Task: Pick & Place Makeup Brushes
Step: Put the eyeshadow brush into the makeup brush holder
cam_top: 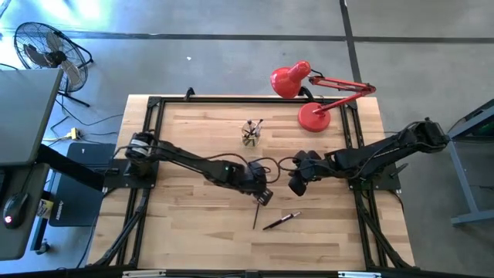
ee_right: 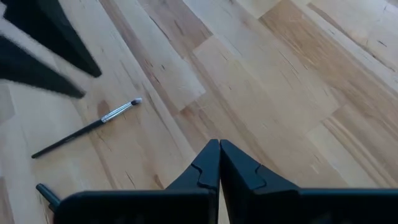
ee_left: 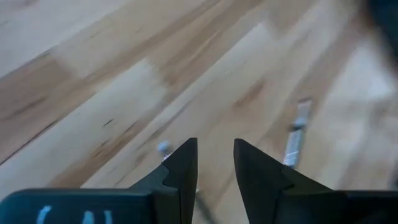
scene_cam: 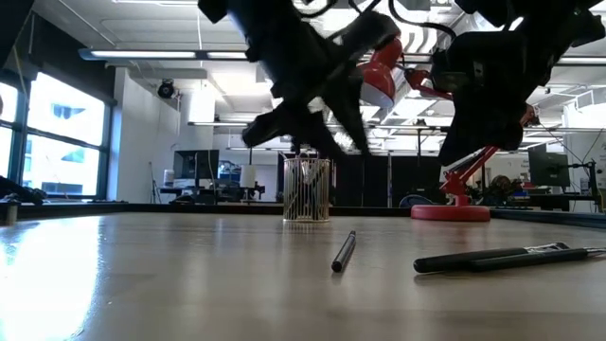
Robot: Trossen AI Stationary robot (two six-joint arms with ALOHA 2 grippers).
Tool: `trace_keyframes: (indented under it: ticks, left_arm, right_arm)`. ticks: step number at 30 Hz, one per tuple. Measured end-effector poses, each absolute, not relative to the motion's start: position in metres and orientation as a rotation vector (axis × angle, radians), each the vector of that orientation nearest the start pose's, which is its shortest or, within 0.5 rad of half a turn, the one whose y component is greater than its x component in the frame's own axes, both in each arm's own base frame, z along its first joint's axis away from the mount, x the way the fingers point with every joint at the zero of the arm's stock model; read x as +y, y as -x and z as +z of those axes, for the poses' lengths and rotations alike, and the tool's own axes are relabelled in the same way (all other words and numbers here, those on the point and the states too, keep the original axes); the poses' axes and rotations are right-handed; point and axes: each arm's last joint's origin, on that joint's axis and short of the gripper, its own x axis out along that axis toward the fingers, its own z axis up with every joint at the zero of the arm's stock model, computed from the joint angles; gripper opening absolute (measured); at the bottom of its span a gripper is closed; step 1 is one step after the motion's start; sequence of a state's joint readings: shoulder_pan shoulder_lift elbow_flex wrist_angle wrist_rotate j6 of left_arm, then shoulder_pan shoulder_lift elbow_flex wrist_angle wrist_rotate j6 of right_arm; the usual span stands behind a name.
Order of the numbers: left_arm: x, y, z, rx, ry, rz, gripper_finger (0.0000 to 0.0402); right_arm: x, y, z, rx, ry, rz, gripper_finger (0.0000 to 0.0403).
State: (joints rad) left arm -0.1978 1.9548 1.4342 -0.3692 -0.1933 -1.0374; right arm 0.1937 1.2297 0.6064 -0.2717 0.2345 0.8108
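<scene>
Three makeup brushes lie flat on the wooden table near its front middle: one thin dark stick [cam_top: 256, 215] [scene_cam: 343, 251] and two side by side with silver ferrules [cam_top: 280, 221] [ee_right: 87, 127] [scene_cam: 502, 257]. More brushes stand in a small clear glass cup [cam_top: 251, 133] [scene_cam: 306, 189] farther back. My left gripper [cam_top: 263, 194] [ee_left: 216, 163] hovers open just above the far end of the thin stick, whose tip [ee_left: 163, 148] shows beside one finger. My right gripper [cam_top: 296, 185] [ee_right: 219, 157] is shut and empty, to the right of the left one.
A red desk lamp [cam_top: 309, 96] stands at the table's far right. A black frame [cam_top: 154, 104] rims the tabletop. Bare wood lies to the left and at the near edge. A fan [cam_top: 46, 50] stands on the floor beyond the table's far left corner.
</scene>
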Motion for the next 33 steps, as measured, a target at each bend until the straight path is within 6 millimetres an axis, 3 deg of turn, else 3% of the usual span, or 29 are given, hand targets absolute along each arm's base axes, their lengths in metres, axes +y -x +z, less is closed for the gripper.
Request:
trace_keyframes:
  ticks: [14, 24, 33]
  left_arm:
    - [-0.081, -0.436, 0.189, 0.974, 0.710, 0.590, 0.0101]
    - [-0.081, -0.441, 0.186, 0.979, 0.712, 0.587, 0.0101]
    - [-0.078, -0.448, 0.161, 1.035, 0.734, 0.578, 0.0101]
  right_arm:
    - [0.036, -0.223, 0.183, 0.794, -0.561, -0.396, 0.0006]
    - [0.037, -0.223, 0.183, 0.799, -0.567, -0.387, 0.0003]
    - [0.037, -0.223, 0.183, 0.800, -0.567, -0.387, 0.0002]
